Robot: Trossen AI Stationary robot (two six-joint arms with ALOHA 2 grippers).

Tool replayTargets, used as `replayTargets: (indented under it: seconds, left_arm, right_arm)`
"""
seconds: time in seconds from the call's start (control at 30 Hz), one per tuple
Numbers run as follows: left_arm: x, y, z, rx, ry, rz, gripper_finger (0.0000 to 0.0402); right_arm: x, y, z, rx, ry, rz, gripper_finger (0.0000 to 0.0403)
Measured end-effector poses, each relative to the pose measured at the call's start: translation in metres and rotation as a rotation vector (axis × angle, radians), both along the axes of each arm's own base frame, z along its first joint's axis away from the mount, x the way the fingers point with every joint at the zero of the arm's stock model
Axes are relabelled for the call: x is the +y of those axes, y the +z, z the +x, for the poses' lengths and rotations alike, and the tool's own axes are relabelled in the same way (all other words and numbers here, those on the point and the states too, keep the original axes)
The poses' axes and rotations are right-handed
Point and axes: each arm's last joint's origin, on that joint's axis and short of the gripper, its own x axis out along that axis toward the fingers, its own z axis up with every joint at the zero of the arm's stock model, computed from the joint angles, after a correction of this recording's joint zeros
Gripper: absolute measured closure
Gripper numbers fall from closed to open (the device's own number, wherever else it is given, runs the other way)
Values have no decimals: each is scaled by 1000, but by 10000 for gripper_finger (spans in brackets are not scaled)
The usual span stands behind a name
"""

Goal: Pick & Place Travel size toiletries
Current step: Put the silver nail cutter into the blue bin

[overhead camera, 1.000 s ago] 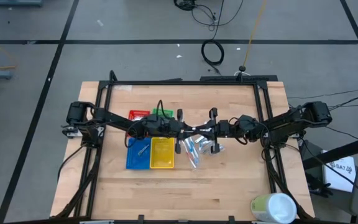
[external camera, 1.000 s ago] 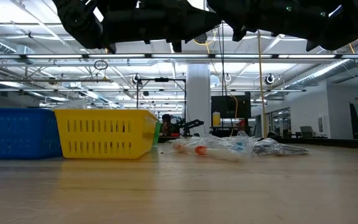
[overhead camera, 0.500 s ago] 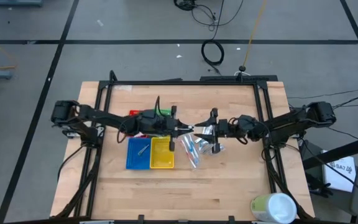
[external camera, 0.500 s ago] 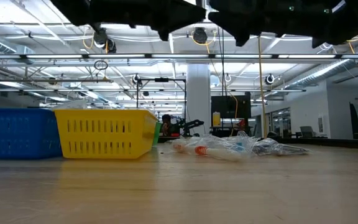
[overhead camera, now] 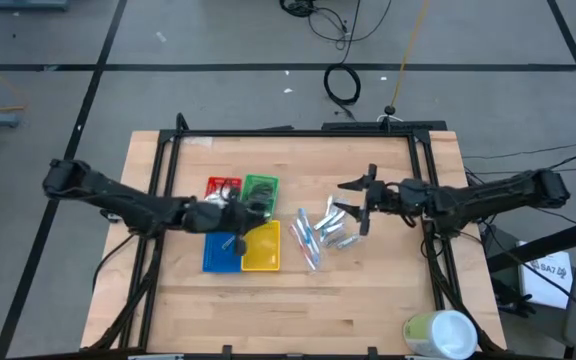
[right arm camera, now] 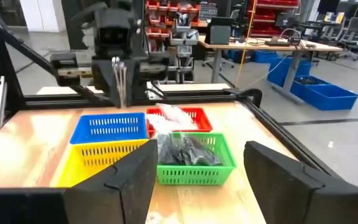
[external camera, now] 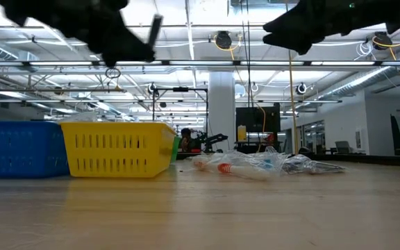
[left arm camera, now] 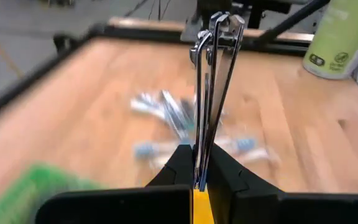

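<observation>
The main risk is judged to lie with the metal tool; it is pinched by one end only between the pressed-together fingers (left arm camera: 182, 163) of the left gripper (overhead camera: 240, 215), and most of its length stands out beyond the fingertips. Such a hold could let it twist or slip if the arm is swung sharply. The left gripper hangs over the place where the green tray (overhead camera: 261, 186), the yellow tray (overhead camera: 261, 250) and the blue tray (overhead camera: 219, 252) meet; a release made there might drop the metal tool on a rim or into the wrong tray. Which tray is meant cannot be told.

A second risk is judged for the right gripper (overhead camera: 364, 200); its fingers (right arm camera: 114, 177) are spread wide and nothing is held between them. The pile (overhead camera: 318, 235) of toiletries is loose and tangled, so a descent could close on several pieces at once or scatter them across the table (overhead camera: 368, 300).

Relative to the fingers, the metal tool is gripped between the left pair and points away from the wrist. The pile lies below the right pair and just beyond their tips; from the low view it is seen resting on the table, well apart from the right gripper above it.
</observation>
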Motion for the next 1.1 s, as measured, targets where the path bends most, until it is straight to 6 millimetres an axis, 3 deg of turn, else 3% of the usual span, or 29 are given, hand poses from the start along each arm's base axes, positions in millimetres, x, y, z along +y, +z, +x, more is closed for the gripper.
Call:
replayTargets:
  seconds: [0.13, 0.3, 0.43, 0.57, 0.73, 1.1]
  left_arm:
    - [-13, -10, -28, 105, 80, -148, 394]
    - [-26, -18, -56, 273, 165, -353, 395]
    - [-30, -24, -75, 422, 293, -638, 395]
    - [-35, -33, -89, 568, 419, -778, 394]
    - [-36, -39, -94, 657, 532, -858, 381]
    - [-38, -39, -90, 637, 468, -820, 375]
  right_arm:
    - [-1, 1, -8, 26, -30, -5, 185]
    - [-6, -13, -15, 49, -161, -27, 190]
    - [-8, -20, -21, 45, -241, -29, 191]
    - [-9, -21, -25, -10, -258, -30, 191]
    - [-9, -20, -28, -28, -259, -30, 191]
    - [-9, -19, -28, -34, -258, -26, 191]
